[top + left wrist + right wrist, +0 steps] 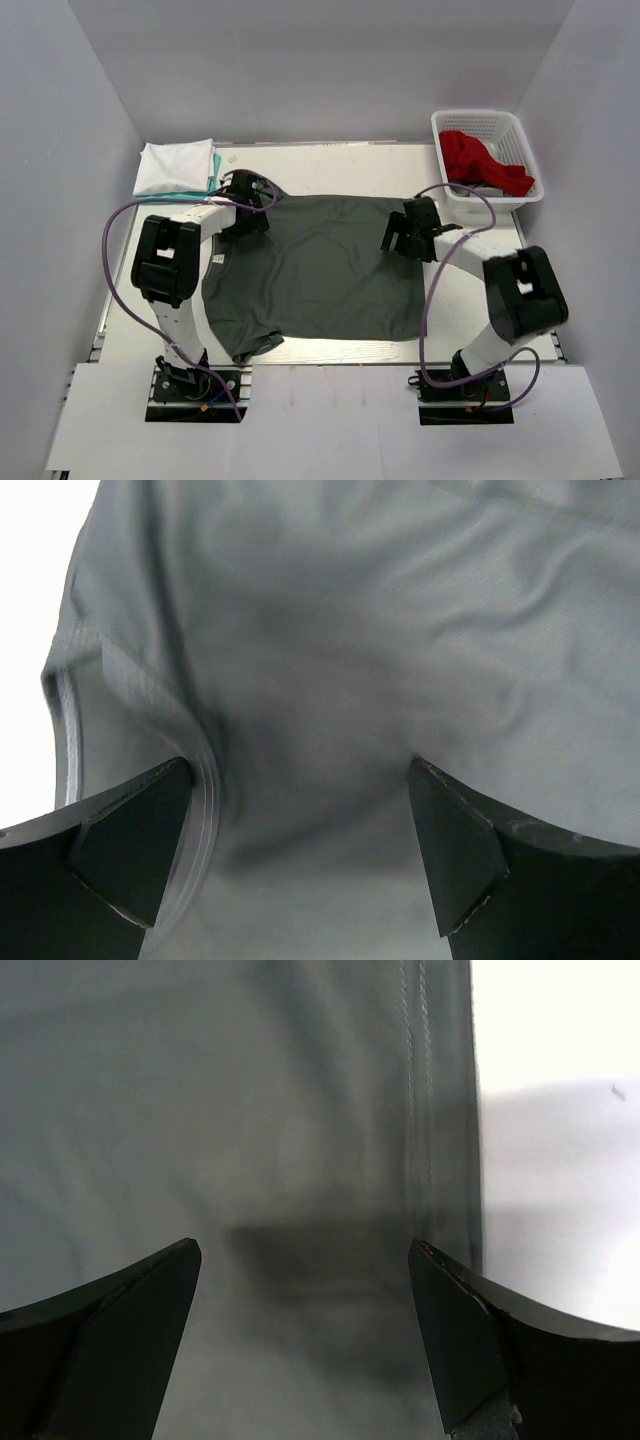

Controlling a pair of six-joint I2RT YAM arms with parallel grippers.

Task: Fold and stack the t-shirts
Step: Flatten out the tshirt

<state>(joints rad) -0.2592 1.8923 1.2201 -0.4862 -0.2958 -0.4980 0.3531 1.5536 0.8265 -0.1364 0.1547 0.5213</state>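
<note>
**Both grippers open above the far edge of the dark grey shirt**

The dark grey t-shirt lies spread flat on the table. Its long axis runs left to right, with the collar toward the left arm and the hem toward the right arm.

The left gripper hangs over the far-left corner of the shirt, at the shoulder and sleeve. Its jaws are spread wide and hold nothing, and its wrist camera shows only grey cloth between them.

The right gripper is at the far-right part of the shirt, just inside the hem. It too is wide open and empty. In its wrist camera the stitched hem line runs away from the fingers, with bare table just beyond it.

Each arm therefore has its own end of the far long edge directly beneath it, and the cloth lies below the fingers, not beside them. A likely next step is a pinch at both ends, drawing that edge toward the near side.

The white t-shirt sits folded at the far-left corner on the teal t-shirt. The red t-shirt is in the basket.
</note>
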